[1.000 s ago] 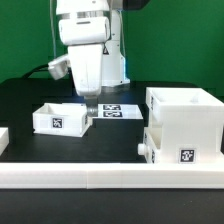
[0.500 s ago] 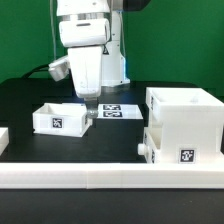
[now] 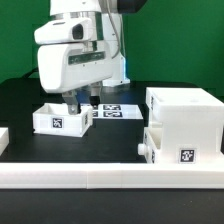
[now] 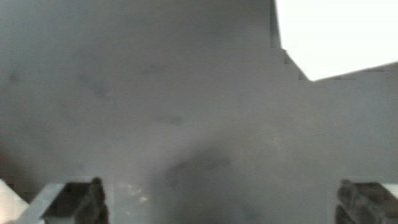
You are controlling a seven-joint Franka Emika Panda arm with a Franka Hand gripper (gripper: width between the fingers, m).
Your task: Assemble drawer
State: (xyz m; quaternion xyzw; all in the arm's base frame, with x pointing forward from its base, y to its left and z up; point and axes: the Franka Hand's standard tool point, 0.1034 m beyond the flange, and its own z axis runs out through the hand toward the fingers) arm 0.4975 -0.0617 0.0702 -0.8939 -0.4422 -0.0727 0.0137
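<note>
The drawer's small open-top tray is sitting at about nine o'clock in the exterior view, its tag facing the camera. The big hollow casing is standing well apart at three o'clock, and the second tray is lying against its lower front at four o'clock; whether it is slotted in cannot be told. The gripper is hanging over the first tray's far right corner with its fingers spread wide and nothing between them. Since half a second ago the wrist has been turning, so the gripper's body is now showing broad and has shifted toward nine o'clock, while the parts are lying as before. The marker board is lying just behind the gripper on the black table. The long white rail is running along six o'clock, and a green backdrop is closing the scene at twelve.
</note>
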